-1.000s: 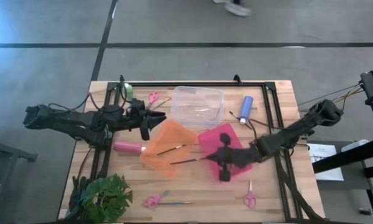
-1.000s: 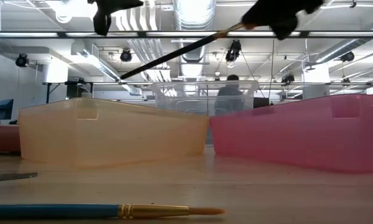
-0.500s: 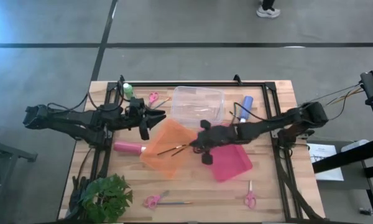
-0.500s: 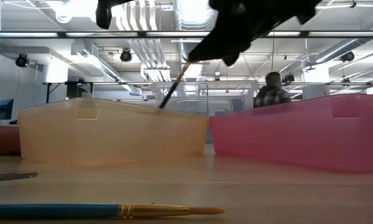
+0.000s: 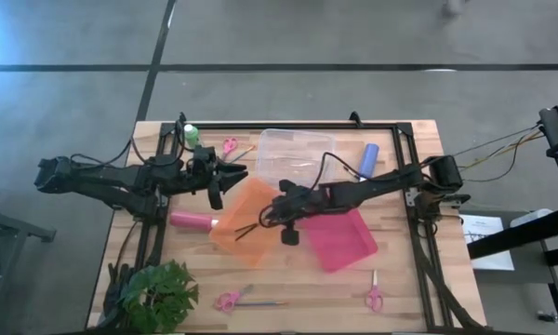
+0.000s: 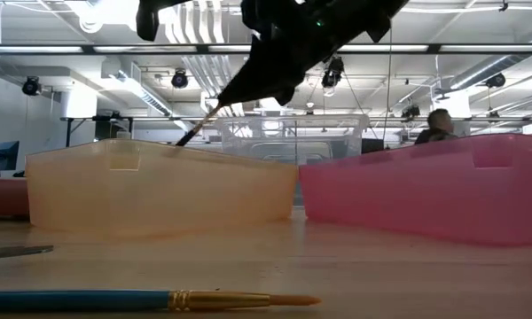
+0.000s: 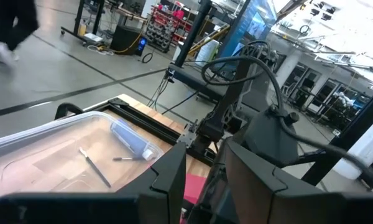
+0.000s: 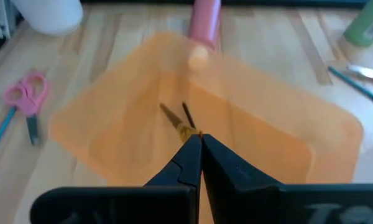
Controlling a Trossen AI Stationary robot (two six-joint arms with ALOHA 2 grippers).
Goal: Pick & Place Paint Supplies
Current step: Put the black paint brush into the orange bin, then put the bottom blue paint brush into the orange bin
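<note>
My right gripper [image 5: 266, 221] hangs over the orange bin [image 5: 251, 244], shut on a thin paintbrush [image 6: 204, 122] that slants down toward the bin. Another brush [image 5: 246, 225] lies in that bin. The pink bin [image 5: 344, 244] stands just to its right. A pink bottle [image 5: 193, 221] lies left of the orange bin, a green bottle [image 5: 193, 135] stands at the far left, and a blue bottle [image 5: 368, 158] lies beside the clear container [image 5: 296, 154]. My left gripper [image 5: 240, 171] waits level and open near the clear container. My right gripper pinches one end of the paintbrush [image 8: 188, 132] between its two shut fingertips. The fingers slant down from the table's right, in line with the brush. The brush sticks out ahead of them, clear of the table, its free end [image 6: 184, 140] at the level of the orange bin's rim.
Pink scissors lie at the far edge [image 5: 230, 146] and near the front [image 5: 228, 300] [image 5: 373, 298]. A blue-handled brush [image 6: 151, 301] lies at the front edge. A green plant [image 5: 158, 293] fills the near left corner. The clear container holds thin brushes [image 7: 93, 168].
My right gripper has carried the paintbrush toward the table's left, from over the pink bin to over the orange bin, sinking a little. The brush has tipped from nearly level to slanting down toward the orange bin.
</note>
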